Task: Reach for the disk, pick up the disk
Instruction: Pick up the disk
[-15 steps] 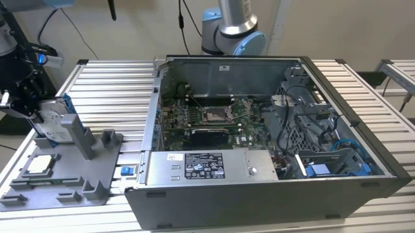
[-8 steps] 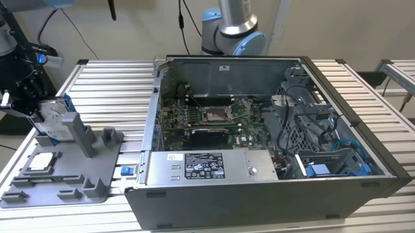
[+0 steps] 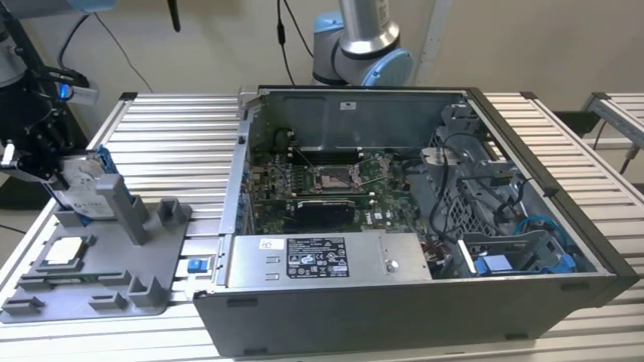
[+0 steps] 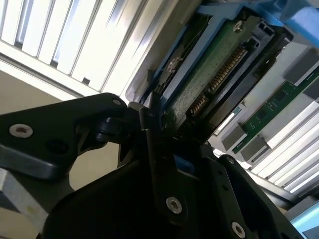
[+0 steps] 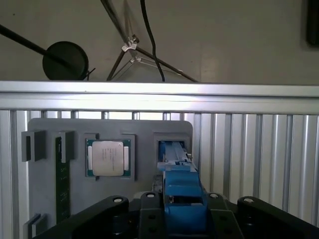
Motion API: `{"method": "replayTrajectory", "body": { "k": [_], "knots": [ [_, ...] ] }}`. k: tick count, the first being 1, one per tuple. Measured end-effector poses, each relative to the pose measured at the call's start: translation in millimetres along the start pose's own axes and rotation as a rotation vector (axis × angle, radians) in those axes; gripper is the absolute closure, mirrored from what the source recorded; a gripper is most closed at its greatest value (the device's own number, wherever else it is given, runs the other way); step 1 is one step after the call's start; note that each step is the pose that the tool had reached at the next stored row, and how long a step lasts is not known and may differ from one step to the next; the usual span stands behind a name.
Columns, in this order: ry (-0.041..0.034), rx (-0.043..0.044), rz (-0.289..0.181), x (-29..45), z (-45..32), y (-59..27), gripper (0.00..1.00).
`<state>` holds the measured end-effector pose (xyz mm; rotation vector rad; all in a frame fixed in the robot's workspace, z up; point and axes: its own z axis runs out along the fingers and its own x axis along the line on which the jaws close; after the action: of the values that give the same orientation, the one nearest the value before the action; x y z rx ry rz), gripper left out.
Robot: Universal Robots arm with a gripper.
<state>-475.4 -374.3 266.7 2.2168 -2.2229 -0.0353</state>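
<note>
The disk (image 3: 83,190) stands on edge at the back end of the grey fixture (image 3: 111,279), its blue carrier bracket (image 3: 102,162) on top. My gripper (image 3: 56,170) is at the disk from the exterior view's left. In the second wrist view a black finger (image 4: 149,130) presses against the edge of the disk's green circuit board (image 4: 209,79). The first wrist view has the blue bracket (image 5: 183,191) held tight between the black gripper parts, with its far end at the fixture's slot (image 5: 172,148). The gripper is shut on the disk.
A square silver CPU chip (image 5: 108,158) lies in a recess of the fixture beside the slot. An open computer case (image 3: 403,226) fills the table to the exterior view's right. A small blue clip (image 3: 197,265) sits between fixture and case. Ribbed metal table (image 3: 171,143) surrounds them.
</note>
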Motion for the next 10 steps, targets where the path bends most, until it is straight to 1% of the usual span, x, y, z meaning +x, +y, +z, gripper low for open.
{"method": "replayTrajectory", "body": {
  "k": [10],
  "knots": [
    [-0.0011,-0.0001,0.0,0.0,0.0,0.0,1.0]
  ]
}}
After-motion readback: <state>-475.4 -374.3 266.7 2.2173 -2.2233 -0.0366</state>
